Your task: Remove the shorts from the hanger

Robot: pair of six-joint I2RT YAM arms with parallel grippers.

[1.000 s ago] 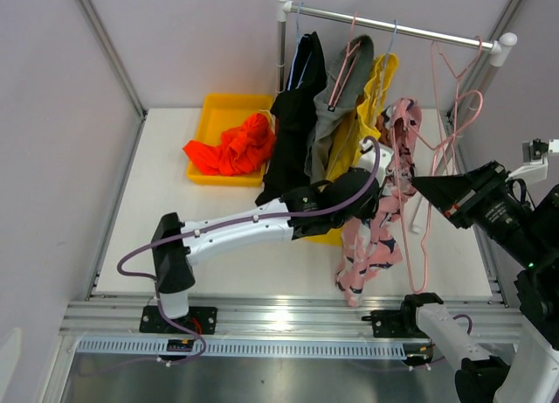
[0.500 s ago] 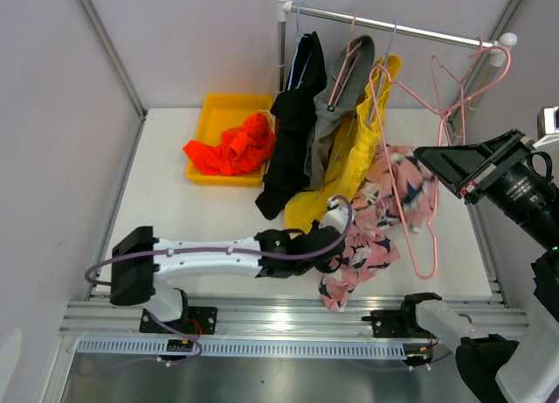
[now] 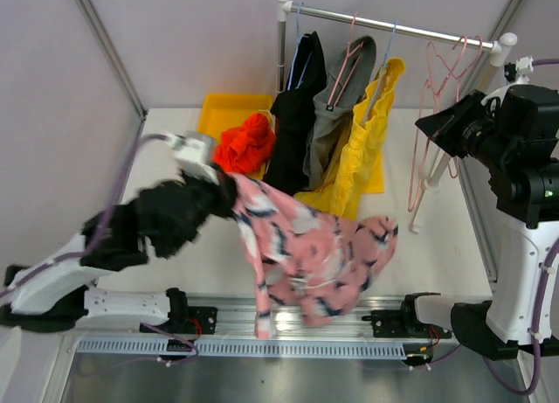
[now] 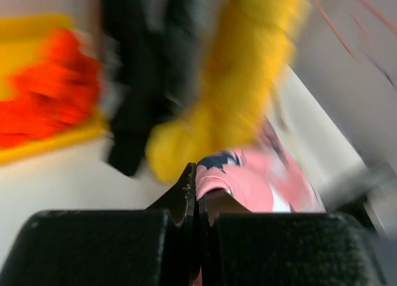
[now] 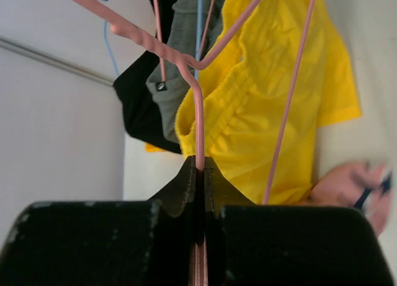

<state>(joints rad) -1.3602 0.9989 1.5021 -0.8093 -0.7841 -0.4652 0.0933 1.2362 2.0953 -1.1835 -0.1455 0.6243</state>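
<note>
Now, left tool (image 4: 195,177) pinched tight on pink patterned shorts (image 3: 306,250), right tool (image 5: 200,168) clamped on pink hanger (image 5: 197,106)

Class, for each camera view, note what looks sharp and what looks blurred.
Top external: mostly sharp; left gripper and pink shorts slightly smeared. Left wrist: fingers crisp, everything beyond heavily motion-blurred. Right wrist: pink hanger and yellow shorts sharp; pink shorts at lower right blurred.
</note>
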